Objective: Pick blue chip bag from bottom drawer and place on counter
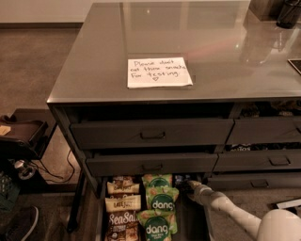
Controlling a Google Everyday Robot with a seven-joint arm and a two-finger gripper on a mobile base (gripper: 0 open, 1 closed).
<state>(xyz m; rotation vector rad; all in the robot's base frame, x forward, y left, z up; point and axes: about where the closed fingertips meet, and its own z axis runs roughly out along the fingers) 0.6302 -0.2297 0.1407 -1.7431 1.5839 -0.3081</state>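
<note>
The bottom drawer point(100, 207) stands open at the foot of the cabinet. It holds brown-and-cream SeaSalt bags point(121, 221) on the left and green dang bags point(160, 202) in the middle. A small dark blue chip bag point(180, 179) shows at the drawer's back right, partly under the drawer above. My gripper point(187, 184) at the end of the white arm point(221, 204) reaches into that back right corner, right at the blue bag. The counter point(211, 52) above bears a white handwritten note point(159, 72).
Two dark grey drawers with protruding handles point(153, 135) sit above the open one, and more drawers point(263, 160) to the right. A dark cup point(288, 14) stands at the counter's far right. A dark chair or cart point(21, 136) and cables lie on the floor at left.
</note>
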